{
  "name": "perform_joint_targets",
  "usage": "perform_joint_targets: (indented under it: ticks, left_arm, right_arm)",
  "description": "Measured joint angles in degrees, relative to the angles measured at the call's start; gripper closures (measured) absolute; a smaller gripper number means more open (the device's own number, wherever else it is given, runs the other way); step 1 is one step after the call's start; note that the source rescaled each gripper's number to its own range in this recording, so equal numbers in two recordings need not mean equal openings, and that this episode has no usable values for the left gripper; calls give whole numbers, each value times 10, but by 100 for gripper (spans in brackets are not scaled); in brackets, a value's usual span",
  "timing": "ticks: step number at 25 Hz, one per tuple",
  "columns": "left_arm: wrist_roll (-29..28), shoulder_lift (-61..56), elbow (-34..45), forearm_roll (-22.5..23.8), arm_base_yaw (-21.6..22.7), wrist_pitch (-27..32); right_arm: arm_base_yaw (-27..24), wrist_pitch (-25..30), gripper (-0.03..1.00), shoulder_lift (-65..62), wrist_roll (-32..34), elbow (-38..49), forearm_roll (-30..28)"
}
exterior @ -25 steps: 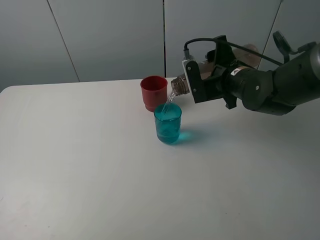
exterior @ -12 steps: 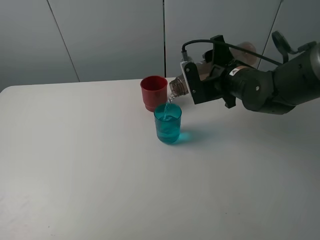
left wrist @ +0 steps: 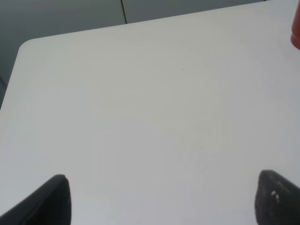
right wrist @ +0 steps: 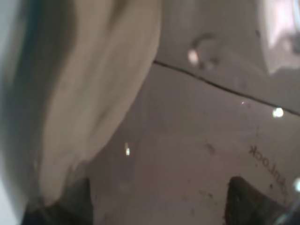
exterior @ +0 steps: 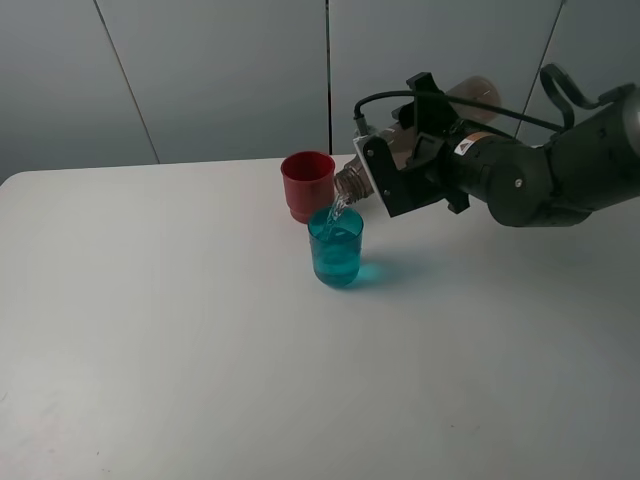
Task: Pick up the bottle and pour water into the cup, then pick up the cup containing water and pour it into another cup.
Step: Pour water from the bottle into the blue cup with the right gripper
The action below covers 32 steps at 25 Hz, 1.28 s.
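Bottle shift: bottle (exterior: 352, 182) tipped steeper than a second ago, base raised, neck kept over the teal cup (exterior: 336, 250).
Count: 1 bottle, 2 cups (1 teal, 1 red), 2 end effectors.
Right end effector (exterior: 408, 165): clamped on the bottle body. The bottle is held tilted neck down, with the neck projecting past the grip toward the cups and the base sticking out behind and above it.
Right wrist view: filled by the bottle wall (right wrist: 187, 140), seated between two dark fingertips.
Water (exterior: 338, 207): thin stream seen running from the neck into the teal cup.
Teal cup: upright on the bench (exterior: 150, 330), directly below the neck, partly filled.
Red cup (exterior: 307, 185): upright, just behind the teal cup; contact cannot be told.
Left end effector (left wrist: 164, 201): fingers held apart over bare bench.
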Motion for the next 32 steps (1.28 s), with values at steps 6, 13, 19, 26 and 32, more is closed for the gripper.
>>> perform_joint_targets:
  ticks: [6, 13, 19, 26, 32]
  left_arm:
    - [0, 0, 0, 0, 0, 0]
    - [0, 0, 0, 0, 0, 0]
    - [0, 0, 0, 0, 0, 0]
    - [-1, 0, 0, 0, 0, 0]
    - [-1, 0, 0, 0, 0, 0]
  right_arm:
    - [-4, 0, 92, 0, 0, 3, -31]
    - [-13, -2, 92, 0, 0, 3, -45]
    - [-14, -7, 92, 0, 0, 3, -56]
    - [-14, -11, 92, 0, 0, 3, -75]
    - [-14, -11, 92, 0, 0, 3, -90]
